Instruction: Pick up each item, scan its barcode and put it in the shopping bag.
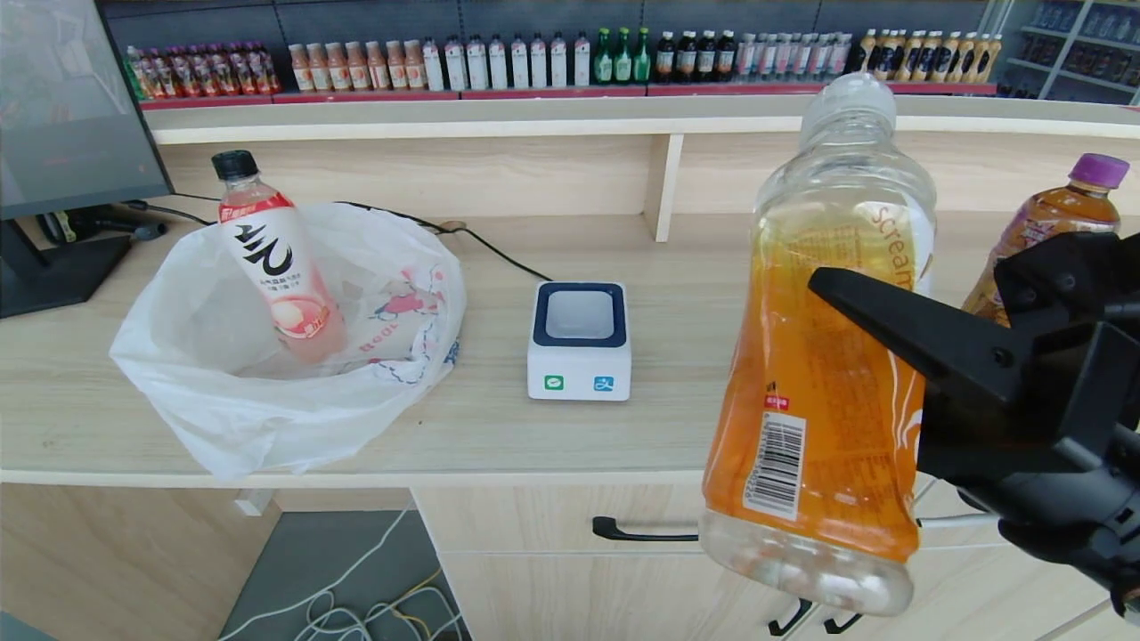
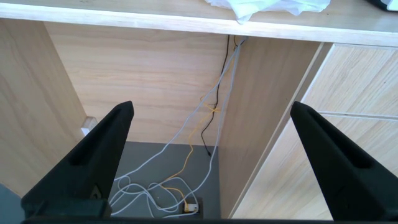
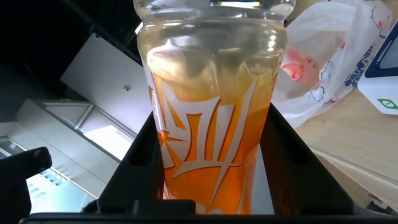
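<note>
One clear plastic orange-drink bottle [image 1: 819, 356], pinched in the right gripper [image 3: 211, 174].
Its barcode [image 1: 773, 465] faces away from the white box scanner [image 1: 579, 343]; the scan could miss.

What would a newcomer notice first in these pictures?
The orange drink bottle, held near the camera by the right gripper, barcode facing out, dominates the head view's right. At the left of the counter, a pink bottle leans in the white shopping bag, beside the white scanner.
</note>
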Motion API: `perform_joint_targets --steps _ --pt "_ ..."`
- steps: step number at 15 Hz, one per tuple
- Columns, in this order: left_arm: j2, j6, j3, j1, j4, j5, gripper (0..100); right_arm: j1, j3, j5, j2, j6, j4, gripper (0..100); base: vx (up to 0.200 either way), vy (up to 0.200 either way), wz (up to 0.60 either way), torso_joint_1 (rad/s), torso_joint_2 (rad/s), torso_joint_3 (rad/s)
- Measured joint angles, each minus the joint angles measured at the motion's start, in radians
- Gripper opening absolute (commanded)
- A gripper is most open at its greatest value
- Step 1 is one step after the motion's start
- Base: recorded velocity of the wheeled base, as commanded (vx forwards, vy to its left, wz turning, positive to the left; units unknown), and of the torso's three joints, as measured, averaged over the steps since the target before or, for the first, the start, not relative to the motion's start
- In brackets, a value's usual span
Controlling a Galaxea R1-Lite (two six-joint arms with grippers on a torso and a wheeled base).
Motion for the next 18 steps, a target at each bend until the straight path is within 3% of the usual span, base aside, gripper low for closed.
perform_joint_targets --steps 18 --pt "0.000 0.000 0.000 0.000 0.000 0.000 100 0.012 0.010 0.000 -0.080 -0.003 -0.001 0 0.000 0.000 0.00 0.000 0.00 0.000"
